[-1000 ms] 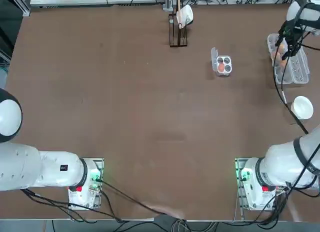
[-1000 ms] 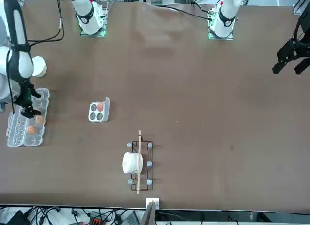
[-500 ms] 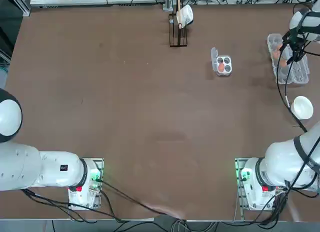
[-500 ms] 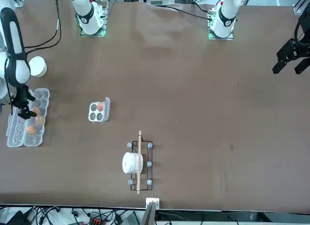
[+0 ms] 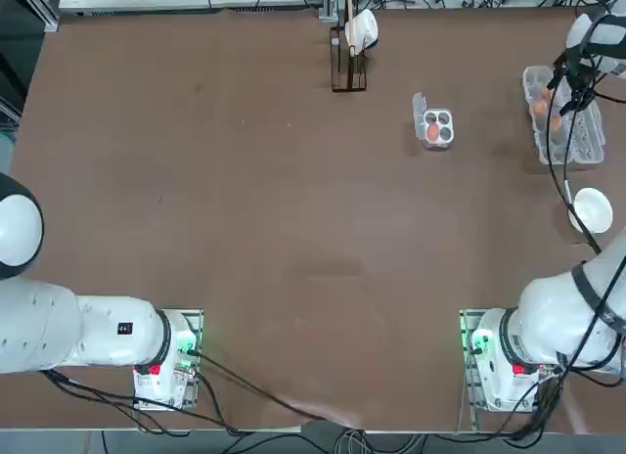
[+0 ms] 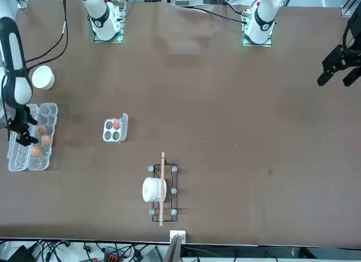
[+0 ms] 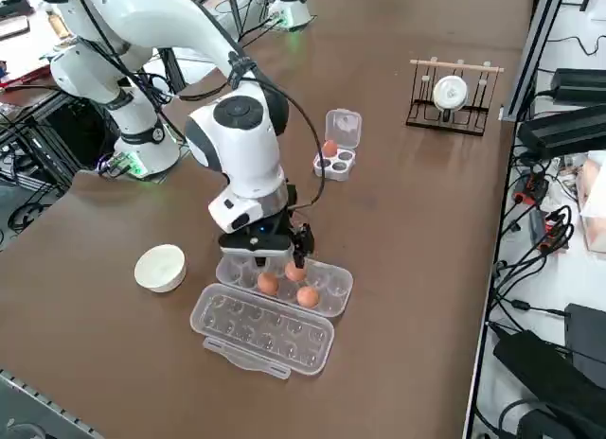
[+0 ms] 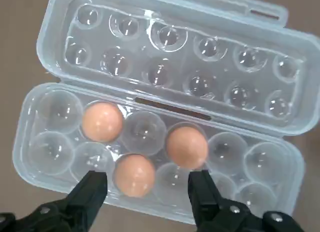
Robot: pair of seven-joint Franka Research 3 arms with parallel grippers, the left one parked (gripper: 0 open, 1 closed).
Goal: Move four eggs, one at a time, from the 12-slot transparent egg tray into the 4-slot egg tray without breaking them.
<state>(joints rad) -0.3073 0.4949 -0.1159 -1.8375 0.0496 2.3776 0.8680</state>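
Eggs [image 8: 134, 175] in tray [image 8: 65, 157]; right end effector [image 8: 147, 184] lower, nearer them.Eggs [image 8: 134, 175] unmoved in carton [image 8: 65, 157]; right end effector [image 8: 147, 184] shifted rightward above.

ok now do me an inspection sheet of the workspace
surface: brown tabletop, faint marks
12-slot tray: lid open, three eggs in cups
4-slot tray: lid open, one egg inside
clutter: white bowl, wire rack with a white round piece
right claw: open over the 12-slot tray, holding nothing
cables: black one looping along the right arm
surroundings: black equipment beside the table; people: nothing seen
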